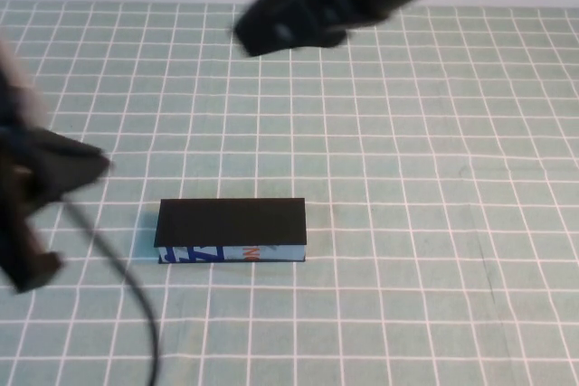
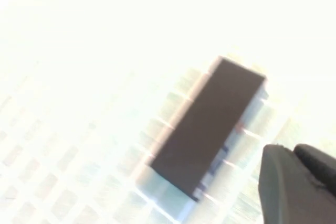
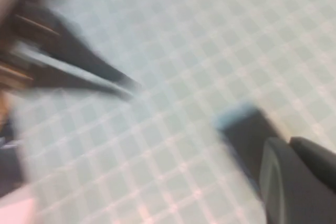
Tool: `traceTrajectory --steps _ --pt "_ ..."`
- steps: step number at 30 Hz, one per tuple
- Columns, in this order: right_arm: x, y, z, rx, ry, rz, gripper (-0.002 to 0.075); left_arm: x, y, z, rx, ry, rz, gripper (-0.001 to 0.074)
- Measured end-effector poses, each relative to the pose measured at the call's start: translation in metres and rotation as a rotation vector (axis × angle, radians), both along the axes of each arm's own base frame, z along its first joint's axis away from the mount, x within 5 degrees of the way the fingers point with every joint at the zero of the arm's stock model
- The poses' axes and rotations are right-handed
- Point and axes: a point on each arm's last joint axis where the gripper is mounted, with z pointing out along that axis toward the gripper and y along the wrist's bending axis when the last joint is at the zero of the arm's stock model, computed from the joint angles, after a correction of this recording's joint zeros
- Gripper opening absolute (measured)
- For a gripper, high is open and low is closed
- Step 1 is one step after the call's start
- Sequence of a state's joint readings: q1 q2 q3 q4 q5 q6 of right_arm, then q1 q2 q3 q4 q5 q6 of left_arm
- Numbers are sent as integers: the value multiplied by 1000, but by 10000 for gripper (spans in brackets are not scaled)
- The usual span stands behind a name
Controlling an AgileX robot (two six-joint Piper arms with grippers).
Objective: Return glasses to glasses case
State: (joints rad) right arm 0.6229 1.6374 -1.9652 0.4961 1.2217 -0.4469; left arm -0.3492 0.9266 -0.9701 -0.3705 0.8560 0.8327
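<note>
The glasses case (image 1: 232,221) lies closed in the middle of the green checked cloth, its black lid flat on top and its blue, white and orange printed side facing me. It also shows in the left wrist view (image 2: 210,124) and partly in the right wrist view (image 3: 247,135). The glasses are not in view. My left gripper (image 1: 90,167) hangs blurred above the cloth, left of the case, fingers (image 2: 283,177) together and empty. My right gripper (image 1: 262,32) is blurred, high over the far side behind the case, fingers (image 3: 283,182) together and empty.
The green cloth (image 1: 434,223) with a white grid covers the whole table. A black cable (image 1: 136,296) trails from the left arm toward the front edge. The left arm shows as a dark blur in the right wrist view (image 3: 68,66).
</note>
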Motion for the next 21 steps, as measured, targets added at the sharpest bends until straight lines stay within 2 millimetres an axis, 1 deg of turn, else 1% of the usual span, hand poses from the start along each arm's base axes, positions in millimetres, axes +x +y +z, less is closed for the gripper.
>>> traceTrajectory --steps 3,4,6,9,12,13,16,19,21 --pt "-8 -25 -1 -13 -49 -93 -11 -29 18 19 -57 -109 59 1" --pt "-15 -34 3 -2 -67 -118 -11 -37 22 22 -73 -133 77 1" --pt "-25 -55 3 20 -96 -182 -11 -59 31 24 -111 -179 113 1" --pt "-42 -80 -2 61 -145 -272 -11 -85 39 14 -172 -206 157 1" --pt "-59 -103 -22 73 -191 -366 -11 -105 47 0 -242 -227 219 1" --pt "-66 -111 -26 87 -216 -394 -11 -109 49 -5 -266 -223 243 1" --pt "-86 -134 -48 135 -291 -497 -11 -119 55 -23 -311 -214 317 1" --pt "-111 -152 -74 187 -356 -561 -11 -124 58 -40 -350 -186 365 1" --pt "-129 -162 -94 213 -389 -589 -11 -124 59 -52 -376 -154 389 1"
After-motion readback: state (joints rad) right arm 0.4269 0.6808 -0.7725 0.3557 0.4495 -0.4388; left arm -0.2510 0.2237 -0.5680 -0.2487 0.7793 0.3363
